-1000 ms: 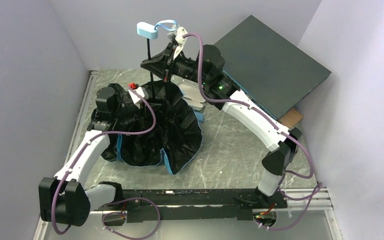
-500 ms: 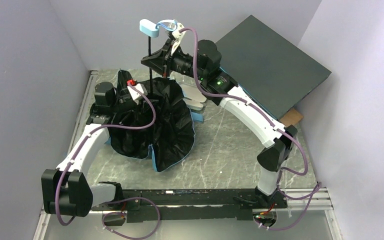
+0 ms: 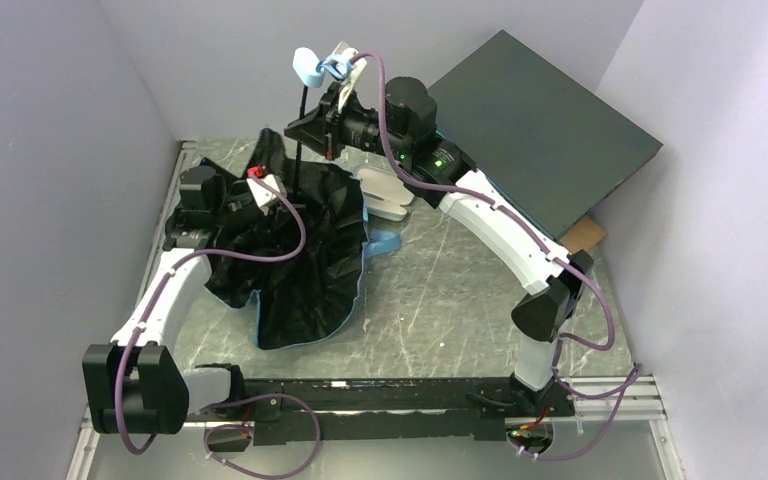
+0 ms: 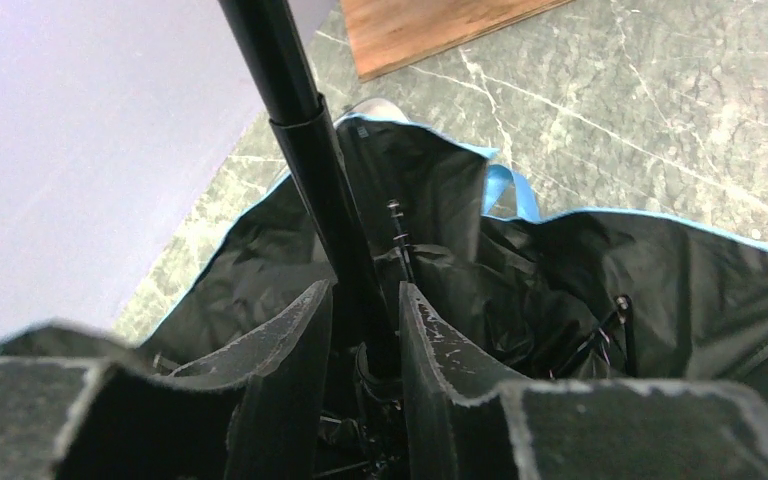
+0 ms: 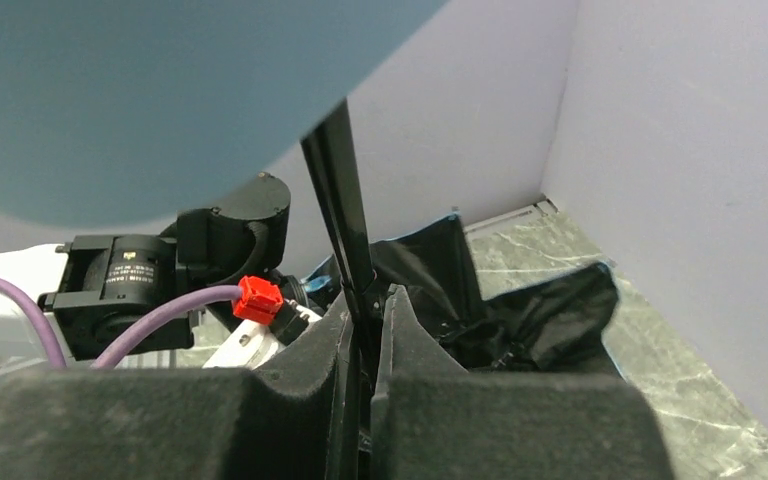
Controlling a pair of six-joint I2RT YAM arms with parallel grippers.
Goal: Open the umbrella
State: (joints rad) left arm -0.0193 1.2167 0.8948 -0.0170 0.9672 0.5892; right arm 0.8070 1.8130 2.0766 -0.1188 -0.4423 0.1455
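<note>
Umbrella (image 3: 290, 290) upright, canopy (image 3: 325, 215) half spread, right gripper (image 5: 365, 305) pinched on its shaft (image 3: 299, 110) below the handle (image 3: 308, 68) — left gripper (image 4: 365, 298) loosely around the shaft low, at the canopy.

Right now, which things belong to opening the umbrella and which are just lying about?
In the job: umbrella, left hand, right hand, both on its shaft.
Lying about: dark-grey box, pale oblong case, wooden block.

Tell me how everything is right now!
umbrella: partly open, fabric slack, handle up
left gripper: around the shaft low down, grip unclear
right gripper: shut on the shaft higher up
dark-grey box: propped up, tilted
pale case: lying beside the umbrella
</note>
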